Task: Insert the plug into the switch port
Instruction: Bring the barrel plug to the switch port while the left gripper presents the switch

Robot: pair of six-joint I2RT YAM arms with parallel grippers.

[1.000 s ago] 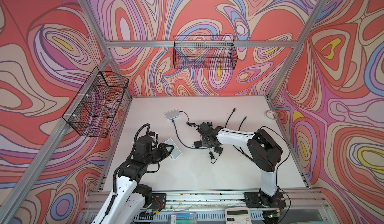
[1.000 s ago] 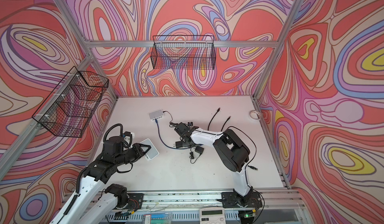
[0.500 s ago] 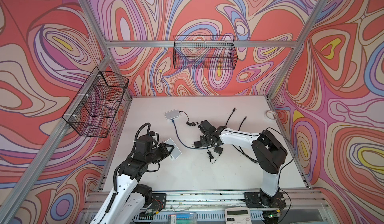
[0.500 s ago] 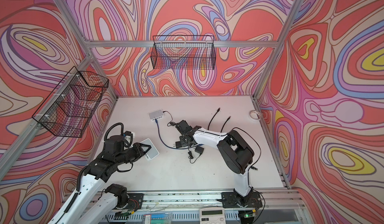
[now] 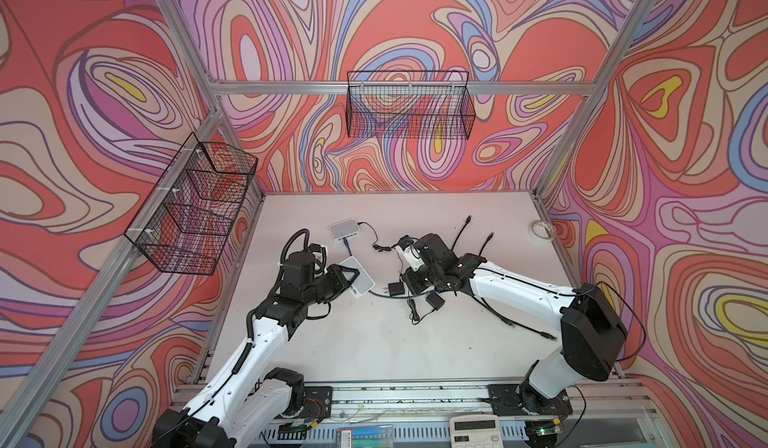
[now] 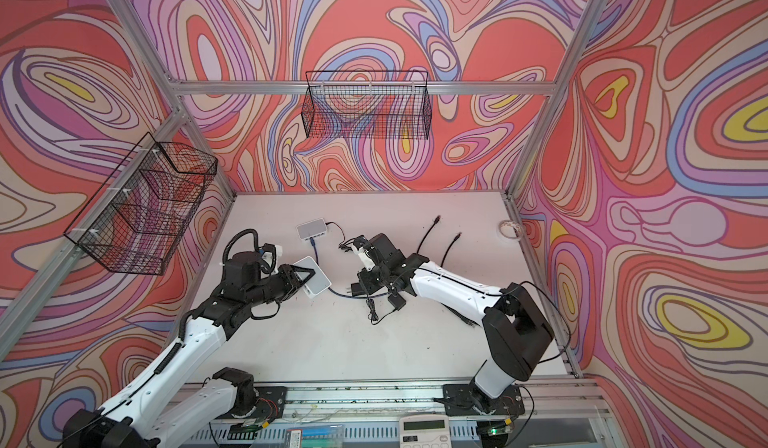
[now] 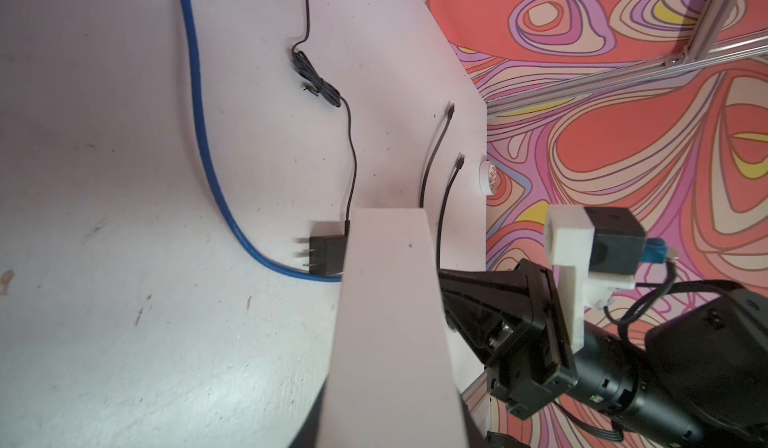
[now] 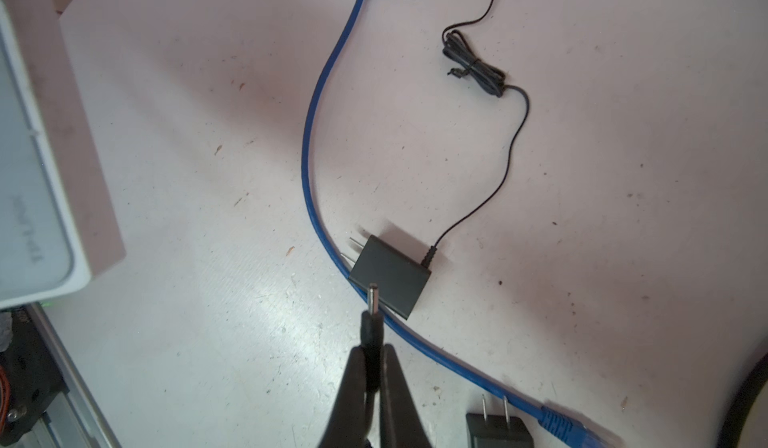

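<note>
1. Step in hand: bringing plug and switch together. Insertion has not begun.
2. Right gripper (image 8: 371,352): clamped on the plug (image 8: 371,313), near the centre of the worktop (image 5: 374,342). The plug sits just above an adapter (image 8: 390,275) and a blue cable (image 8: 309,147).
3. Left gripper (image 5: 349,280): clamped on the switch (image 5: 362,280), which is tilted and apparently clear of the worktop, toward its left edge. Plug and switch are apart.
4. Plug: a slim black barrel with a bare metal tip that stands proud of the fingers (image 8: 353,367). Its lead is hidden behind them.
5. Port: not seen in any view. The switch side that shows in the right wrist view is plain.
6. Next move, in my judgement: present the port side to the plug, line the tip on the port's axis, then push straight. A skewed approach risks glancing off the casing.
</note>
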